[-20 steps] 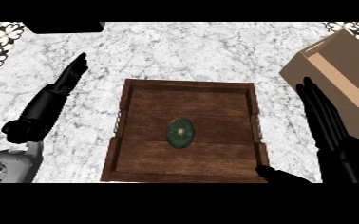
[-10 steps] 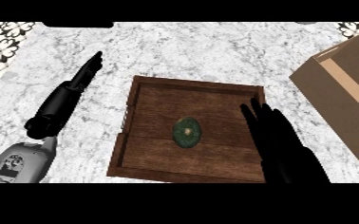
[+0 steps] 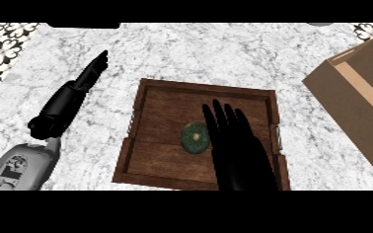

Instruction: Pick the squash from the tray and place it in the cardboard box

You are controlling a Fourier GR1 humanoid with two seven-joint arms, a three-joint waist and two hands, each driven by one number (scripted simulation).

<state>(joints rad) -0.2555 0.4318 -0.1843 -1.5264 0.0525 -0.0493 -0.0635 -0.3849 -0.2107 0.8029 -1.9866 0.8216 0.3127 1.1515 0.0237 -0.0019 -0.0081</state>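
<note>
**Inspector:** Presently, the squash [image 3: 195, 137] lies flat near the middle of the wooden tray [image 3: 200, 87], dark green and round-ended. Nothing has hold of it.

**Clerk:** And the right hand?

**Inspector:** The right hand [image 3: 237, 153] is over the tray, fingers straight and slightly spread, pointing away from the robot. It sits just beside the squash on its right side, the fingers overlapping the squash's edge in this view. It grasps nothing. I judge the placement deliberate: alongside the squash, the fingers and thumb could close across its narrow width.

**Clerk:** Is it touching?

**Inspector:** From above, I cannot tell whether the hand rests on the tray or hangs over it.

**Clerk:** The left hand?

**Inspector:** The left hand [image 3: 69, 101] lies out on the marble counter [image 3: 218, 49], well apart from the tray on its left, fingers extended, holding nothing. It appears parked clear of the work.

**Clerk:** The destination?

**Inspector:** The cardboard box [image 3: 350, 94] stands open at the right edge, apart from the tray. It is on the working hand's side, which suits a short carry. Pick not yet made.
</note>
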